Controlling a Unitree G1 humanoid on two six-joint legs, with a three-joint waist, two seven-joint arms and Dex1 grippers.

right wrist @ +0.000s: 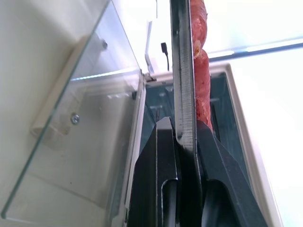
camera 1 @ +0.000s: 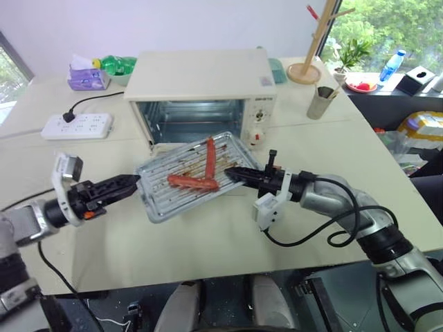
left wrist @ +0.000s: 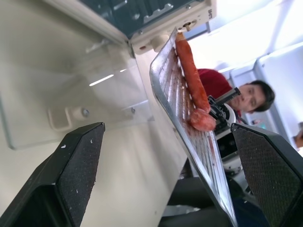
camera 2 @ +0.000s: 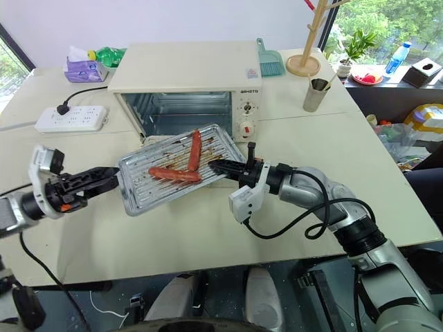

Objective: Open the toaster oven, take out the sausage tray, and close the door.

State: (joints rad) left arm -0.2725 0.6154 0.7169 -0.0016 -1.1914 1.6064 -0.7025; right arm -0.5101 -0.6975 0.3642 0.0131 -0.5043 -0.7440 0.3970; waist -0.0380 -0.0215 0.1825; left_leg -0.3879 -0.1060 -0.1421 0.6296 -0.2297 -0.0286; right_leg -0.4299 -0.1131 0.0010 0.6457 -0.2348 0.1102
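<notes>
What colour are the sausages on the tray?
Red-orange sausages, on the silver sausage tray; the left eye view shows it best.

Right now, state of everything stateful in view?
toaster oven: cavity empty
door: open, folded down flat
sausage tray: out of oven, held tilted above table
right gripper: shut on tray edge
left gripper: open, at tray's opposite edge

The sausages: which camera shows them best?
The left eye view: both sausages lie in full sight on the sausage tray. The right eye view shows the same. Both wrist views see them edge-on along the tray's rim.
</notes>
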